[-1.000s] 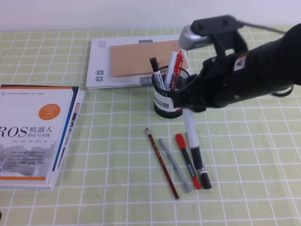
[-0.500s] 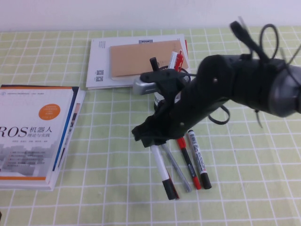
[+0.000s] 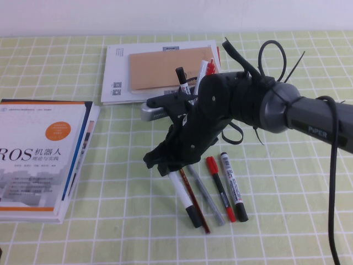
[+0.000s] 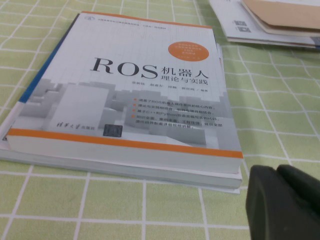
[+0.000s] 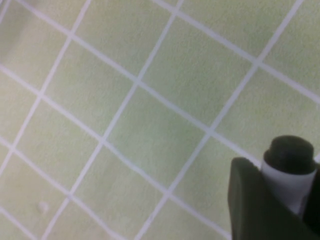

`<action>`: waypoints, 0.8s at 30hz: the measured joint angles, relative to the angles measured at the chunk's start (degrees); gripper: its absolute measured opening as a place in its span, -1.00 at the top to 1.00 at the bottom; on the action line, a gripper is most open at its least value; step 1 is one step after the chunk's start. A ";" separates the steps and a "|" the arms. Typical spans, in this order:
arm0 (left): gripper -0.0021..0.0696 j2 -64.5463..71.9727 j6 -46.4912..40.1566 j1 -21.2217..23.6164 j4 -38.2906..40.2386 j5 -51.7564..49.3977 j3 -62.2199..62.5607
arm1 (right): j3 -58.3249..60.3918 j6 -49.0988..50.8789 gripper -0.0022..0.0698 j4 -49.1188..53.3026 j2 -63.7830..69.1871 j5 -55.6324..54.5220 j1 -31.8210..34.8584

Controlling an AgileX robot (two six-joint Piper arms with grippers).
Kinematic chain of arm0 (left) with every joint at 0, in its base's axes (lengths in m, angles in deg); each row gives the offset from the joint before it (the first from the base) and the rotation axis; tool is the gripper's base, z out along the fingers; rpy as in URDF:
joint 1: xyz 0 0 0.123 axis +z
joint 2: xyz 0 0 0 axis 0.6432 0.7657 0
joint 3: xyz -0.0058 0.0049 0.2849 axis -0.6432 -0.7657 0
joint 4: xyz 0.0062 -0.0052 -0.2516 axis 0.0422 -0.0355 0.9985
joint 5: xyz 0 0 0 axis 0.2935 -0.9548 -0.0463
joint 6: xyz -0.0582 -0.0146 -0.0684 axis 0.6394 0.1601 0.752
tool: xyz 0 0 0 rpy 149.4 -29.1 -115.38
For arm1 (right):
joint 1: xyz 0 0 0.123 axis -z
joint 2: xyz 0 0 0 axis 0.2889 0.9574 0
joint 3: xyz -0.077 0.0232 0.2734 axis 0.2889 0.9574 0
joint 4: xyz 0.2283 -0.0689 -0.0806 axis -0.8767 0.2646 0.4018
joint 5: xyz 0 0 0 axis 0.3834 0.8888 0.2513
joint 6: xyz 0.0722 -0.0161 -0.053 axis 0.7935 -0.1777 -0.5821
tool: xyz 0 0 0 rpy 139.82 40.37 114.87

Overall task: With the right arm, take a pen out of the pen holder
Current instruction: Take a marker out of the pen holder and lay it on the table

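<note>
Marker in right claw, left claw cropped

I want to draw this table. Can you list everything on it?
tablecloth: one, green with white checks, under everything
ROS book: one, white and orange, left side
grey book: one, far middle, under the brown notebook
pen holder: one, black, mostly hidden behind the right arm
pens in it: three show, black marker, white pen, red pen
loose pens: four, pencil, grey pen, red pen, black-white marker, near middle
white marker: one, black cap, slanting over the pencil
left gripper: one, black, beside the ROS book
right gripper: one, black, mid-table, jaws shut on white marker
</note>
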 joint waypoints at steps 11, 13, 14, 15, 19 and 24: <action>0.96 0.00 0.00 0.00 0.00 0.00 0.00 | -0.56 0.24 0.60 2.16 0.84 -0.73 0.00; 0.96 0.00 0.00 0.00 0.00 0.00 0.00 | -0.56 0.28 0.53 2.38 1.06 -0.99 0.00; 0.96 0.00 0.00 0.00 0.00 0.00 0.00 | -0.56 0.37 0.47 2.48 1.07 -0.97 0.00; 0.96 0.00 0.00 0.00 0.00 0.00 0.00 | -0.56 0.37 0.41 2.62 1.17 -0.97 0.00; 0.96 0.00 0.00 0.00 0.00 0.00 0.00 | -0.56 2.28 0.28 3.24 1.17 -1.01 0.00; 0.96 0.00 0.00 0.00 0.00 0.00 0.00 | 0.11 3.08 0.25 4.28 -0.77 -1.25 0.10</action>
